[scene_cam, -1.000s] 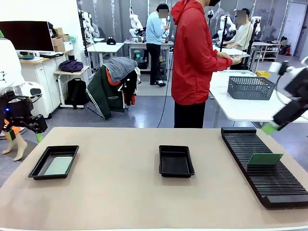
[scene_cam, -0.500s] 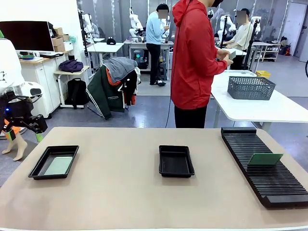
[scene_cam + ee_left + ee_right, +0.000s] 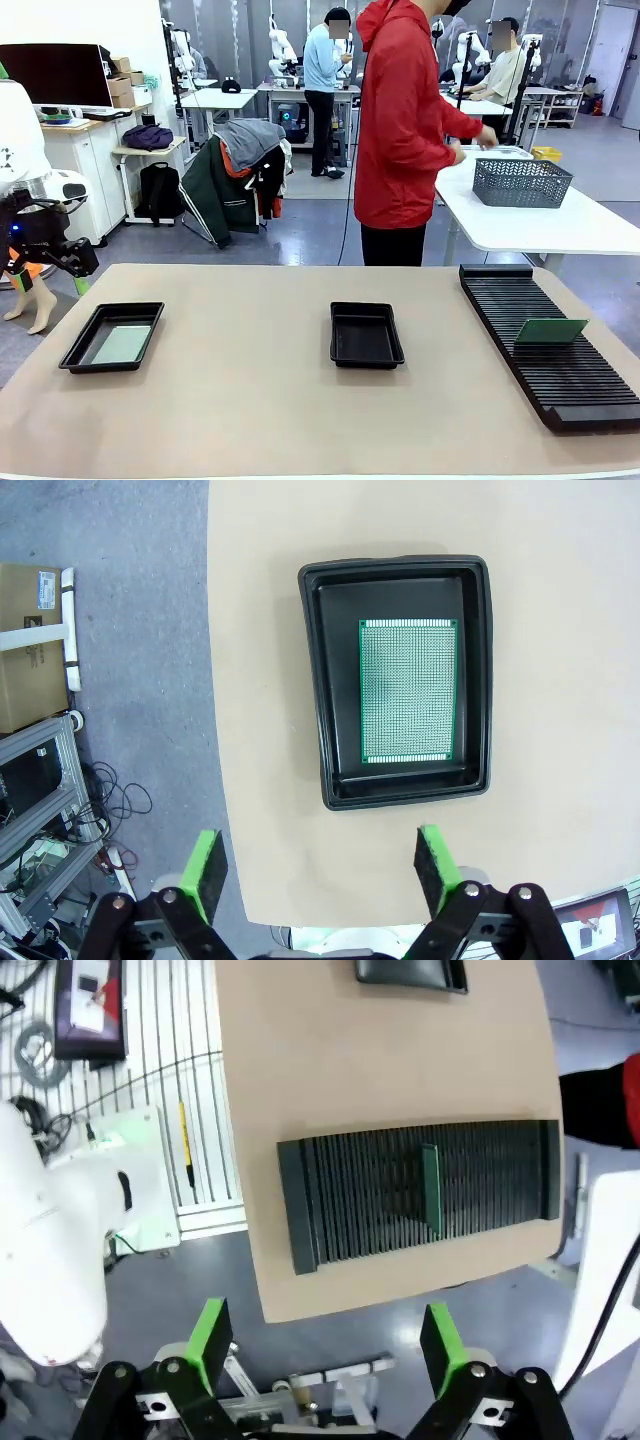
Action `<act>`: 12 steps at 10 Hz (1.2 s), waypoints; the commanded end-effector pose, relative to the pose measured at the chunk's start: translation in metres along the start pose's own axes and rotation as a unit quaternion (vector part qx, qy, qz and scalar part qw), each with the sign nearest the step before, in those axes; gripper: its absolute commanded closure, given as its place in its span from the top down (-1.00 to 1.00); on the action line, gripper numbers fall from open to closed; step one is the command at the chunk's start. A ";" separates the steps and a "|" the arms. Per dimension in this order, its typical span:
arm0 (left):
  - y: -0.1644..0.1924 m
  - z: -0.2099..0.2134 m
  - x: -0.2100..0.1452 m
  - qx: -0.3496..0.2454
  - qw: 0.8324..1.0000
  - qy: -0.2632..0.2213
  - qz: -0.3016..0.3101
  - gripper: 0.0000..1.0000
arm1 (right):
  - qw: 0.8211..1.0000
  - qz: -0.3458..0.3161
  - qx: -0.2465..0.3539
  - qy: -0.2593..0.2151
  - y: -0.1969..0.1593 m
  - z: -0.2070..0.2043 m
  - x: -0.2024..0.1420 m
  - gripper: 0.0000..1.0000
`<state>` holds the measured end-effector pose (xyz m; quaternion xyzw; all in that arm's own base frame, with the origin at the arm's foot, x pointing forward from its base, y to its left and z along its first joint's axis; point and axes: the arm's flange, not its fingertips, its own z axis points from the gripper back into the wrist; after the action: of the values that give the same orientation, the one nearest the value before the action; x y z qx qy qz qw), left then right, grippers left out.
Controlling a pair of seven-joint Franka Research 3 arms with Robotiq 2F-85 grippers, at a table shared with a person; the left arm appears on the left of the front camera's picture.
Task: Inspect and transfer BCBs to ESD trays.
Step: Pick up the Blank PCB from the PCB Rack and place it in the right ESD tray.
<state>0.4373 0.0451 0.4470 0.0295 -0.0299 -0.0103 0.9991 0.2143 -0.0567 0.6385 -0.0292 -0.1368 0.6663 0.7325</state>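
Since a second ago the right arm has pulled back from the far right corner of the counter (image 3: 250, 400), and the person (image 3: 400, 120) has turned to reach toward the mesh basket (image 3: 520, 183) on the white table behind.

The right hand (image 3: 326, 1345) now hangs open, fingers wide apart with nothing between them, over the floor just off the counter's edge. Ahead of it lies the black slotted rack (image 3: 350, 1200), with one BCB (image 3: 430, 1188) standing on edge in its slots, well apart from the fingers.

The left hand (image 3: 320, 865) is open too and holds nothing, poised at the counter's left edge. Beyond its fingertips sits an ESD tray (image 3: 310, 680) with a second BCB (image 3: 408, 690) lying flat on its floor. A second ESD tray (image 3: 366, 335) sits bare at mid-counter.
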 end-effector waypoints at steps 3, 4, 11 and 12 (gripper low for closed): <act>0.000 -0.002 0.000 0.000 1.000 -0.002 0.001 1.00 | 0.997 0.073 0.012 -0.002 0.003 0.007 -0.013 1.00; 0.000 -0.002 0.000 0.000 1.000 -0.002 0.001 1.00 | 0.997 0.074 0.014 -0.009 0.002 0.008 -0.014 1.00; 0.000 -0.002 0.000 0.000 1.000 -0.002 0.001 1.00 | 0.998 0.059 0.003 -0.010 0.003 0.006 -0.009 1.00; 0.000 -0.002 0.000 0.000 1.000 -0.002 0.001 1.00 | 0.998 0.059 0.003 -0.010 0.003 0.006 -0.009 1.00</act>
<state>0.4373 0.0450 0.4470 0.0295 -0.0299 -0.0103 0.9991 0.2087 -0.0667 0.6427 -0.0266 -0.1434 0.7083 0.6907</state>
